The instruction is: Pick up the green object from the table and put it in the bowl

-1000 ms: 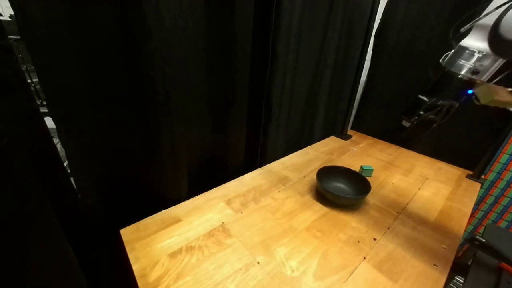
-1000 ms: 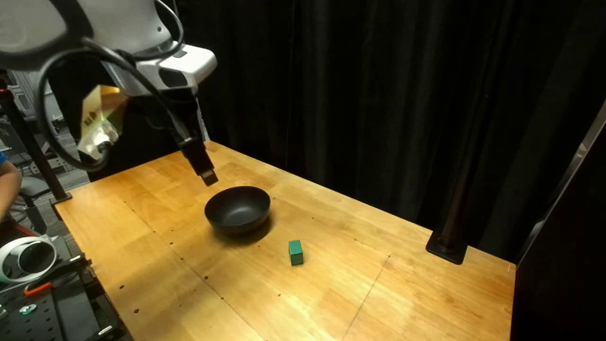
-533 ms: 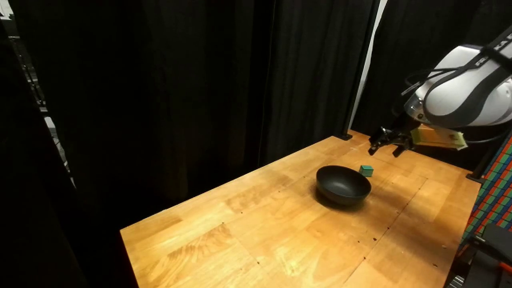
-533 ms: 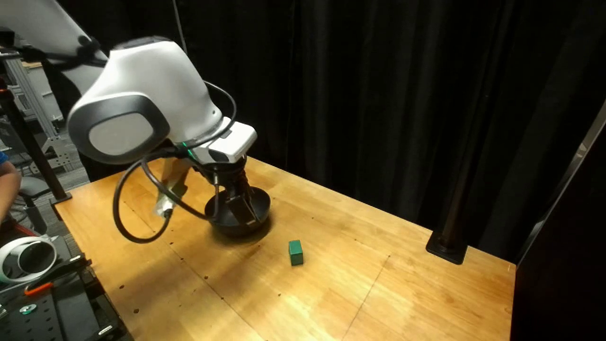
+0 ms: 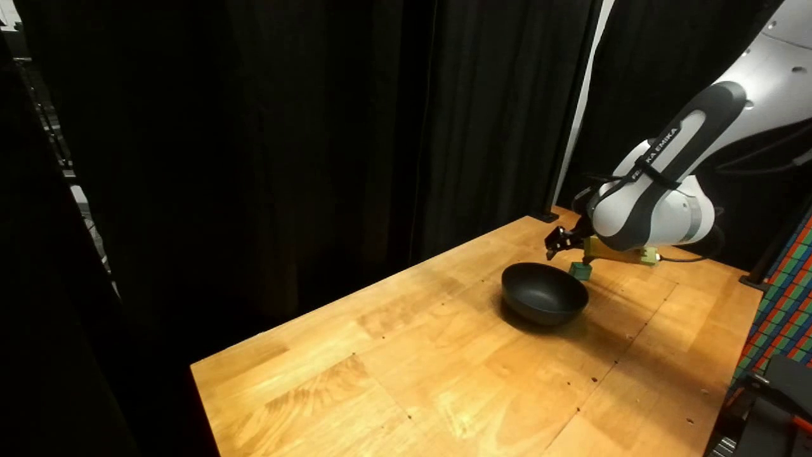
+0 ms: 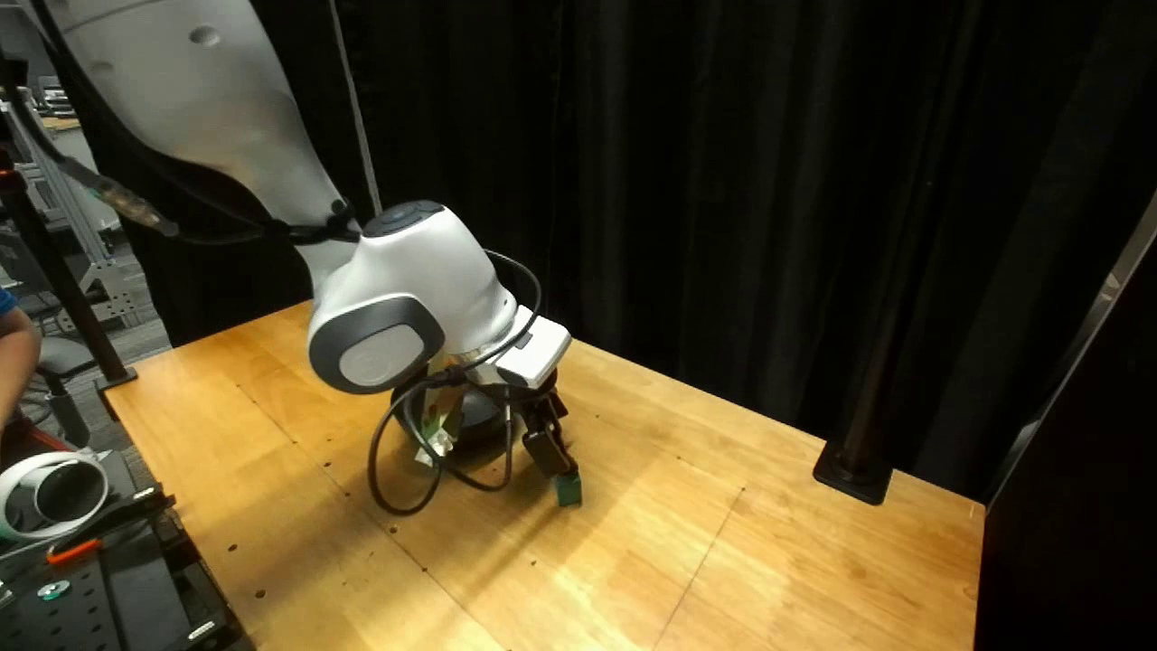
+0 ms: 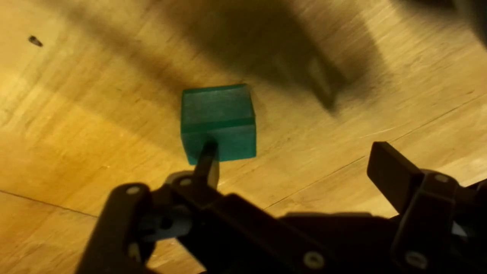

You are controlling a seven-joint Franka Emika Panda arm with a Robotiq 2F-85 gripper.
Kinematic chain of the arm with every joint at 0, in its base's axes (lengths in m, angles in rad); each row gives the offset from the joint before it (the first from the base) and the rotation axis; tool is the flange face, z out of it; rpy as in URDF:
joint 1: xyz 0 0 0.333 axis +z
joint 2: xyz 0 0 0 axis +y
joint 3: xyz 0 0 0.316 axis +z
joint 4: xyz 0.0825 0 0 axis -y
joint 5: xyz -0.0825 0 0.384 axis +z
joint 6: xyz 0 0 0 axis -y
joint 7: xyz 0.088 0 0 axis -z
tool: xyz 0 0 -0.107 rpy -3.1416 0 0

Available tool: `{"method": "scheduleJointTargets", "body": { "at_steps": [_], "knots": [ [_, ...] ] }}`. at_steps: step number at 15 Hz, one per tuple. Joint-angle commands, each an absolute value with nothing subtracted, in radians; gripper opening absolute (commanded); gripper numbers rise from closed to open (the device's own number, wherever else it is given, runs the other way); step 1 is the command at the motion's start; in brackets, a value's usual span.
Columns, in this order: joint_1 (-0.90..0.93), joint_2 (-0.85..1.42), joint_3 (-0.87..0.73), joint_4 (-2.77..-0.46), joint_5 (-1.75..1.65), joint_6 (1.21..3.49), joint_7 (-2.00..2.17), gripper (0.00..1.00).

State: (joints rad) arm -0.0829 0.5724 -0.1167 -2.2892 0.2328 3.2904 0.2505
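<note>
The green object, a small block (image 7: 218,108), rests on the wooden table (image 5: 444,355). It also shows in both exterior views (image 5: 580,271) (image 6: 568,491), partly covered by a finger. My gripper (image 7: 295,148) is open and empty, low over the table. In the wrist view the left finger overlaps the block's near face; I cannot tell if they touch. The block lies beyond that finger, not between the jaws; the right finger (image 7: 395,177) is well to its right. The black bowl (image 5: 544,295) stands beside the block. In an exterior view the arm partly hides the bowl (image 6: 479,411).
Black posts (image 6: 854,470) stand at the table edges, with dark curtains (image 6: 723,226) behind. A loose cable (image 6: 375,470) and a yellow-taped part (image 5: 618,252) hang by the wrist. A cart with a white tube (image 6: 68,466) stands beside the table.
The arm has swept down and across, from high above the table past the bowl to the green block. The gripper stays open. Block and bowl have not visibly moved.
</note>
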Motion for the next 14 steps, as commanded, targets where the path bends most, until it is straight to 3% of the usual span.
{"method": "scheduleJointTargets", "body": {
  "at_steps": [1,14],
  "knots": [
    [-0.038,0.672,-0.177,-2.175,0.269,3.326,0.270,1.00],
    [0.181,0.674,-0.437,-2.165,0.325,3.198,0.383,1.00]
  ]
}}
